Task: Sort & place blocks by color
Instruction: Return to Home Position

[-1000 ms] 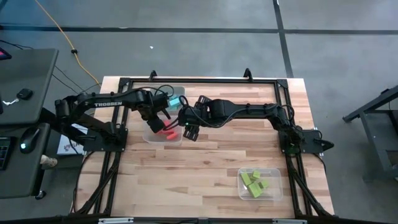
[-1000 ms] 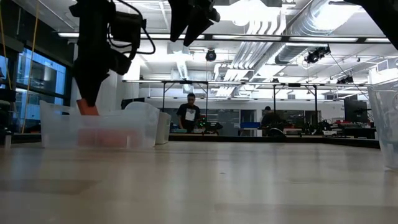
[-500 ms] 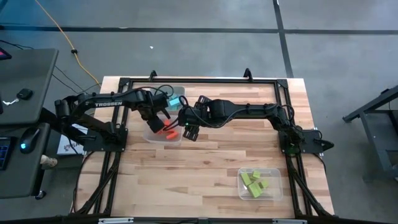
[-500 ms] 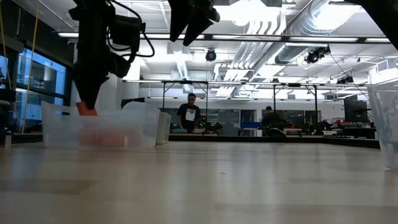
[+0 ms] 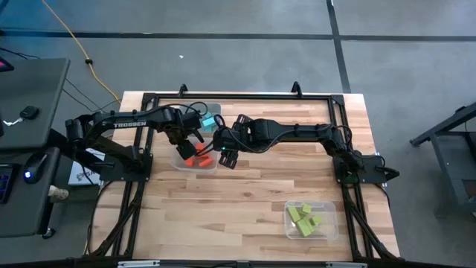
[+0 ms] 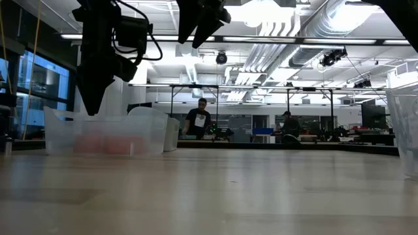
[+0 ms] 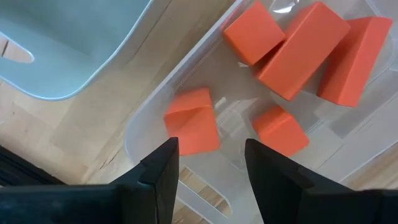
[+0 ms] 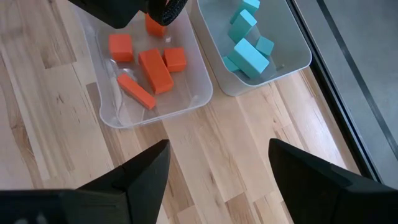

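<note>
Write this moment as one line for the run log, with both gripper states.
left gripper: open, above orange blocks in clear bin | right gripper: open, empty, above table near that bin

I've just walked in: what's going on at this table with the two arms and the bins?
A two-armed robot is sorting toy blocks by colour. Its left gripper hangs open and empty over the clear plastic bin holding the orange blocks; the right gripper, also open, hovers beside that bin. Cyan blocks lie in a neighbouring clear bin, green blocks in a third clear bin on the right arm's side.
</note>
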### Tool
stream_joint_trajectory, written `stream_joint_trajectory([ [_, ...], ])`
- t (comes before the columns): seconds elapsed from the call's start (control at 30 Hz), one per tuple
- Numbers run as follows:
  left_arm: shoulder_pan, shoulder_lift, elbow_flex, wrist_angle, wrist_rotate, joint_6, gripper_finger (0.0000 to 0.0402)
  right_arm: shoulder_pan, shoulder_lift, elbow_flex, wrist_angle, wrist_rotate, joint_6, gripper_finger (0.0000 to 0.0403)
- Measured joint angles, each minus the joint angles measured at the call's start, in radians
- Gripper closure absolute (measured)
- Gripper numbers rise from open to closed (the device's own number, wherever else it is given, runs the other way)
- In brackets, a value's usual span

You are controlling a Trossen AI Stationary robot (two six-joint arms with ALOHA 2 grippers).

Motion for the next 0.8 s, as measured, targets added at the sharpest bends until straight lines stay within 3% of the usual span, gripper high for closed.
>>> stream_joint_trajectory([
  [0.23,0.000,-0.015,0.005,-0.015,0.045,0.000,0.0242,0.000,0.000,0.000,-0.002,-0.006,0.000,0.0139],
  [0.37,-0.016,-0.084,0.045,-0.017,0.052,-0.013,0.0242,0.000,-0.013,0.000,-0.005,-0.082,0.010,0.0139],
  [0.57,-0.077,-0.262,0.141,-0.006,0.053,-0.035,0.0244,0.000,-0.058,0.001,0.008,-0.214,0.024,0.0139],
  [0.8,-0.211,-0.540,0.153,0.115,0.014,-0.073,0.0245,0.000,-0.116,0.000,0.032,-0.114,0.176,0.0139],
])
